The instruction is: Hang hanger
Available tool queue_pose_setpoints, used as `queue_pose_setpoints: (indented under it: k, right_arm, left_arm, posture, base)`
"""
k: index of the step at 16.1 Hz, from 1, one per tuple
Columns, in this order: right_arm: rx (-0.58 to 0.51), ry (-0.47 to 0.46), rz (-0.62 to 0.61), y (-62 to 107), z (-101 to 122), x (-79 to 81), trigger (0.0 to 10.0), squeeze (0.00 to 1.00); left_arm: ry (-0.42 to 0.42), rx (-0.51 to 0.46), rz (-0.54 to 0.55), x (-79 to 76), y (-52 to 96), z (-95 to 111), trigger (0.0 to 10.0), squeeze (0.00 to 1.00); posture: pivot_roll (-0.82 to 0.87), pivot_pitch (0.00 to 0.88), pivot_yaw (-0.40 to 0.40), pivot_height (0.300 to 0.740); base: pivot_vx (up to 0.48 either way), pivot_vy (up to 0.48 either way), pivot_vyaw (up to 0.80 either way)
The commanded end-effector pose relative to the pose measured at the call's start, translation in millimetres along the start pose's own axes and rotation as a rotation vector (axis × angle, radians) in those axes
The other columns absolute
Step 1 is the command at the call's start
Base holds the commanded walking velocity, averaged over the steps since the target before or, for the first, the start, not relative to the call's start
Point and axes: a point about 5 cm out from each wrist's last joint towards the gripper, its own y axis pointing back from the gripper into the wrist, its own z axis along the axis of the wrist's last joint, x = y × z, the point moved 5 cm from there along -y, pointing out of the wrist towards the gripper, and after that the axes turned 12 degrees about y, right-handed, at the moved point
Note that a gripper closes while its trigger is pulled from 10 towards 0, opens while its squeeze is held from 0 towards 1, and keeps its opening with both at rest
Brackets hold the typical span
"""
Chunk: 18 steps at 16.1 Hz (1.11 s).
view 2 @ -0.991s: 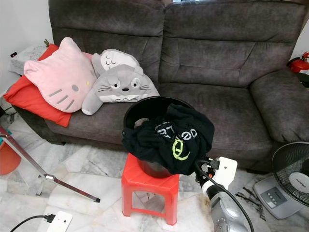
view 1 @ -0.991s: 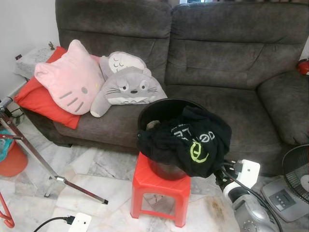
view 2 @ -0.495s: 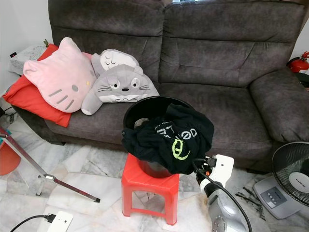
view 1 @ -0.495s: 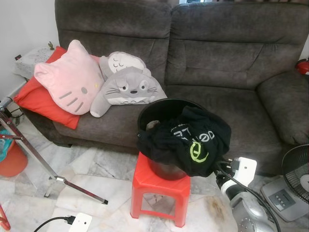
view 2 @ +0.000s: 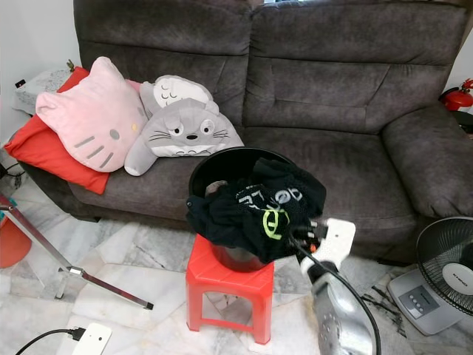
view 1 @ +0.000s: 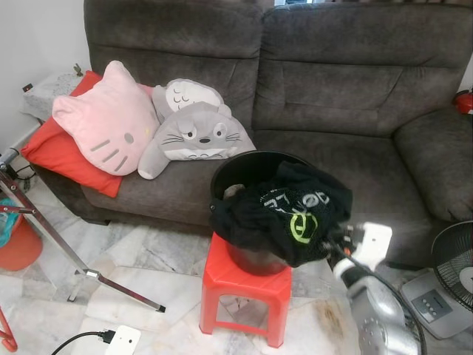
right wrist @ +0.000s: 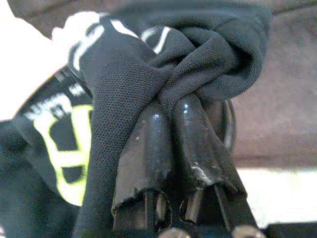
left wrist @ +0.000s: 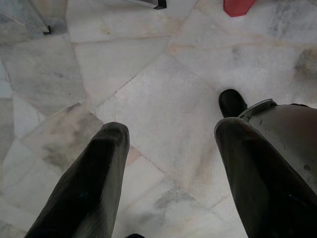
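Note:
A black shirt (view 1: pixel 284 214) with a green and white print lies draped over the rim of a black bucket (view 1: pixel 244 166), which stands on a red plastic stool (view 1: pixel 244 285). My right gripper (view 1: pixel 330 240) is at the shirt's right edge. In the right wrist view its fingers (right wrist: pixel 153 144) are shut on a bunched fold of the black shirt (right wrist: pixel 148 74). My left gripper (left wrist: pixel 168 139) hangs open over the marble floor with nothing between its fingers.
A dark grey sofa (view 1: pixel 355 89) behind the stool carries a pink cat cushion (view 1: pixel 107 122), a grey cushion (view 1: pixel 196 137) and a red cushion (view 1: pixel 55 151). A fan (view 1: pixel 454 266) stands at the right. A metal stand leg (view 1: pixel 59 244) and the white mount on my left arm lie at the left.
My right gripper has risen up and left against the shirt. The shirt's hanging right edge is now gathered up and higher than before.

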Motion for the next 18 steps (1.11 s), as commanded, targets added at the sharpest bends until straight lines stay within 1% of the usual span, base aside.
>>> queue_pose_setpoints:
  k: [1, 4, 5, 6, 7, 8, 9, 10, 11, 12, 13, 14, 15, 16, 18]
  right_arm:
    - [-0.056, 0.006, 0.022, -6.6, 20.0, 7.1, 0.0, 0.0]
    - [-0.144, 0.018, 0.067, -17.4, 53.2, 20.8, 0.0, 0.0]
    - [-0.191, 0.027, 0.103, -23.8, 70.4, 30.7, 0.0, 0.0]
    - [-0.208, 0.029, 0.116, -26.4, 76.6, 34.2, 0.0, 0.0]
    - [-0.26, 0.036, 0.169, -36.8, 98.1, 49.3, 0.0, 0.0]
    - [-0.274, 0.041, 0.198, -40.1, 104.5, 56.5, 0.0, 0.0]
    - [-0.28, 0.042, 0.213, -41.4, 106.9, 59.8, 0.0, 0.0]
    - [-0.297, 0.058, 0.261, -45.5, 114.4, 71.3, 0.0, 0.0]
    - [-0.325, 0.089, 0.354, -52.8, 127.1, 94.7, 0.0, 0.0]
    - [-0.326, 0.094, 0.363, -53.6, 128.1, 97.0, 0.0, 0.0]
    - [-0.311, 0.11, 0.386, -58.2, 127.5, 104.2, 0.0, 0.0]
    - [-0.304, 0.116, 0.391, -59.5, 126.9, 105.9, 0.0, 0.0]
    - [-0.23, 0.187, 0.444, -62.7, 111.9, 117.6, 0.0, 0.0]
    - [-0.173, 0.25, 0.461, -64.2, 97.8, 121.3, 0.0, 0.0]
    - [-0.1, 0.283, 0.458, -65.5, 81.4, 120.3, 0.0, 0.0]
  left_arm:
    - [-0.012, 0.011, 0.009, 2.2, 0.4, -3.3, 10.0, 0.0]
    - [-0.01, 0.011, 0.008, 2.3, 0.4, -3.0, 10.0, 0.0]
    - [-0.01, 0.01, 0.007, 2.1, 0.3, -2.7, 10.0, 0.0]
    - [-0.009, 0.01, 0.006, 2.0, 0.3, -2.7, 10.0, 0.0]
    - [-0.008, 0.01, 0.003, 1.6, 0.3, -2.3, 10.0, 0.0]
    - [-0.008, 0.011, 0.002, 1.4, 0.2, -2.3, 10.0, 0.0]
    - [-0.008, 0.011, 0.001, 1.3, 0.2, -2.3, 10.0, 0.0]
    - [-0.008, 0.011, 0.0, 1.1, 0.2, -2.1, 10.0, 0.0]
    - [0.0, 0.01, 0.0, 0.9, 0.2, -2.0, 10.0, 0.0]
    - [0.001, 0.01, -0.001, 0.9, 0.2, -1.9, 10.0, 0.0]
    - [0.005, 0.012, -0.005, 0.5, 0.2, -2.1, 10.0, 0.0]
    - [0.006, 0.012, -0.006, 0.3, 0.2, -2.2, 10.0, 0.0]
    - [0.005, 0.015, -0.014, -0.6, 0.2, -2.5, 10.0, 0.0]
    - [0.005, 0.015, -0.015, -0.7, 0.2, -2.4, 10.0, 0.0]
    - [0.006, 0.014, -0.015, -0.7, 0.2, -2.5, 10.0, 0.0]
  posture:
    - [-0.12, 0.0, 0.004, 0.74]
    - [-0.13, 0.0, 0.005, 0.74]
    - [-0.13, 0.0, 0.005, 0.74]
    - [-0.13, 0.0, 0.005, 0.74]
    - [-0.13, 0.0, 0.01, 0.74]
    - [-0.13, 0.0, 0.01, 0.74]
    - [-0.13, 0.0, 0.01, 0.74]
    - [-0.13, 0.0, 0.01, 0.74]
    - [-0.12, 0.0, 0.007, 0.74]
    - [-0.12, 0.0, 0.007, 0.74]
    - [-0.11, 0.0, 0.008, 0.74]
    - [-0.11, 0.0, 0.008, 0.74]
    - [-0.12, 0.0, 0.01, 0.74]
    - [-0.11, 0.0, 0.01, 0.74]
    - [-0.11, 0.0, 0.011, 0.74]
  base:
    - [0.0, 0.0, 0.0]
    - [0.0, 0.0, 0.0]
    - [0.0, 0.0, 0.0]
    - [0.0, 0.0, 0.0]
    - [0.0, 0.0, 0.0]
    - [0.0, 0.0, 0.0]
    - [0.0, 0.0, 0.0]
    - [0.0, 0.0, 0.0]
    - [0.0, 0.0, 0.0]
    - [0.0, 0.0, 0.0]
    - [0.0, 0.0, 0.0]
    - [0.0, 0.0, 0.0]
    - [0.0, 0.0, 0.0]
    - [0.0, 0.0, 0.0]
    - [0.0, 0.0, 0.0]
